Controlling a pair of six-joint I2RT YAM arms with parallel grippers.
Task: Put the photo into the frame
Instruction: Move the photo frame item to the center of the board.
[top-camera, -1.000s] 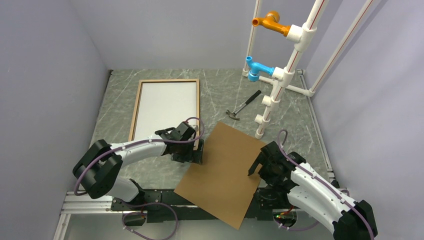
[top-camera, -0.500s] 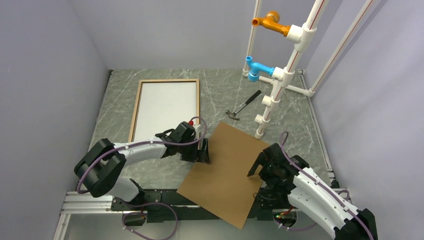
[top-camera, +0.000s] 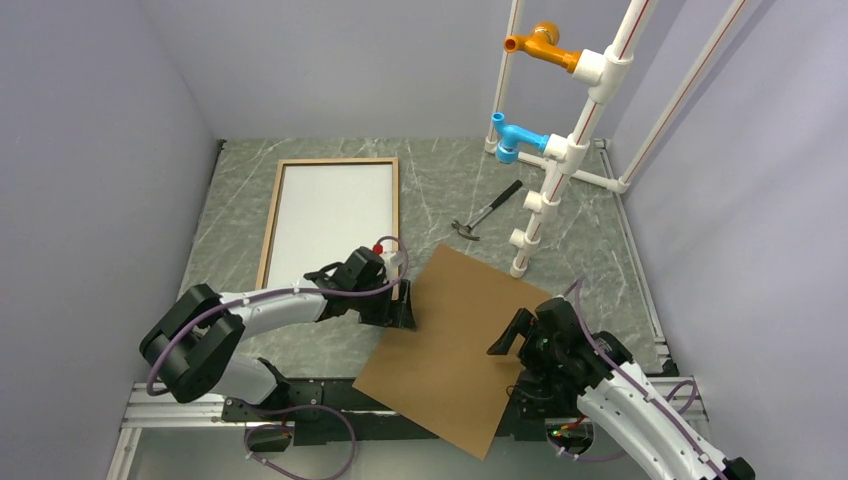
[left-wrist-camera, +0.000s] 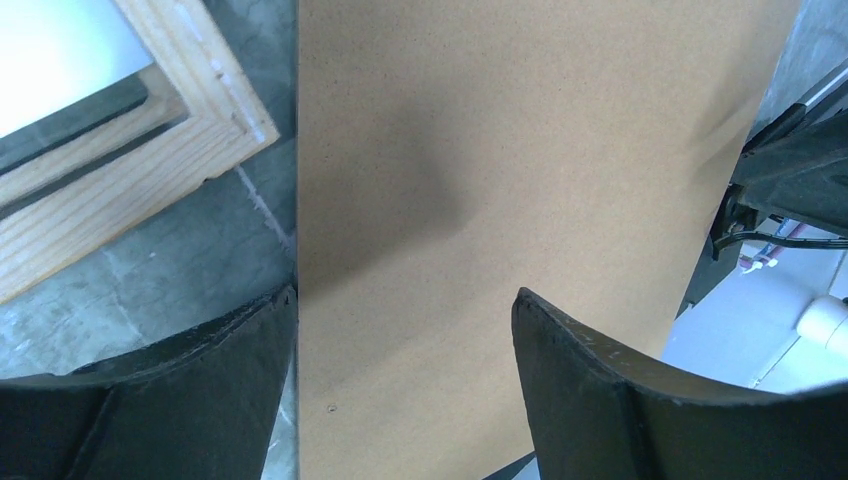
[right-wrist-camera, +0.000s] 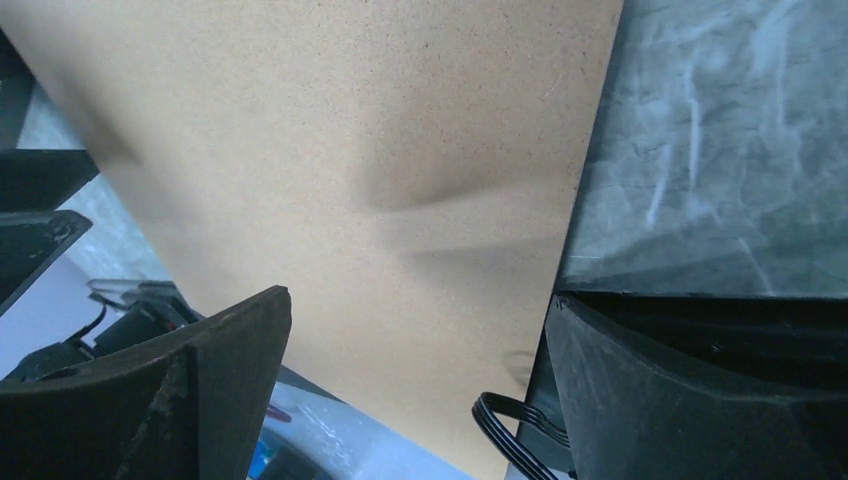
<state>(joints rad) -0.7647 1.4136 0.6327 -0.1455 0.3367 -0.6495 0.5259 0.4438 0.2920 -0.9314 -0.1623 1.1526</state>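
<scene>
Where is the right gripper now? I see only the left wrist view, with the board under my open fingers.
Observer: The right gripper hangs open above the board's right edge.
Operator: Does the board lie fully on the table?
Observer: No. Its near corner juts out past the near edge of the table.
Operator: What lies beyond the board?
Observer: A hammer lies just past its far corner, not touching it.

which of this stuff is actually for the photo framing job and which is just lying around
For the job: wooden frame; photo, apparently white back up inside it; brown backing board, probably.
Just lying about: hammer; white pipe rack.
</scene>
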